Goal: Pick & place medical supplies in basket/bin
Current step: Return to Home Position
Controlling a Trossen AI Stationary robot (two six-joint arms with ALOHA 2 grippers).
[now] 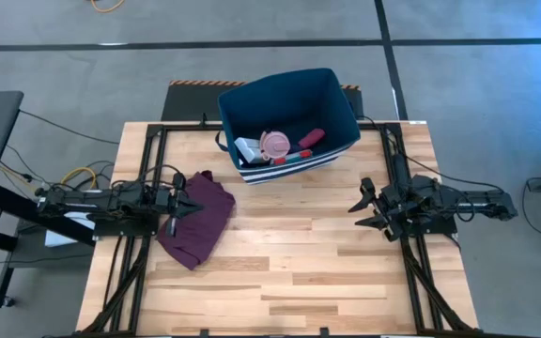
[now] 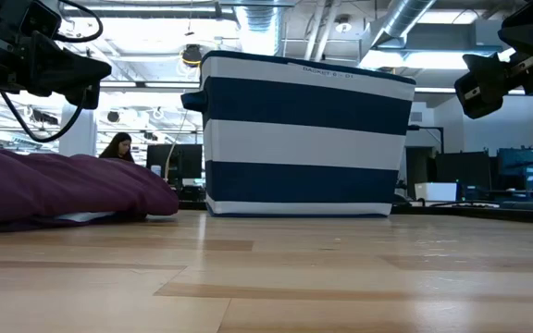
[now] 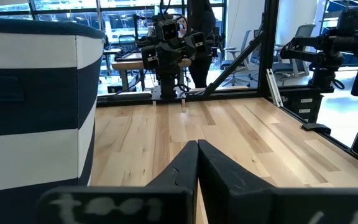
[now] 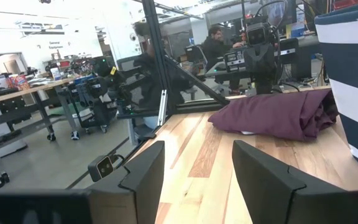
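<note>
The medical supplies, the pink disc (image 1: 275, 143) among them, lie inside the blue bin (image 1: 338, 99) at the table's far edge. I judge nothing remains to be done. My left gripper (image 3: 196, 144) is pinched closed above the maroon cloth (image 1: 200, 225), and my right gripper (image 4: 197, 149) is spread wide, holding nothing.

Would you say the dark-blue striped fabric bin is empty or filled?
Not empty: a pink round disc and a white box lie inside the bin.

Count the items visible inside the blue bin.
4: a whitish piece on the left arm's side, a pink round disc beside it, a red oblong past that, a red-teal item by the bin's striped wall. More may hide underneath.
</note>
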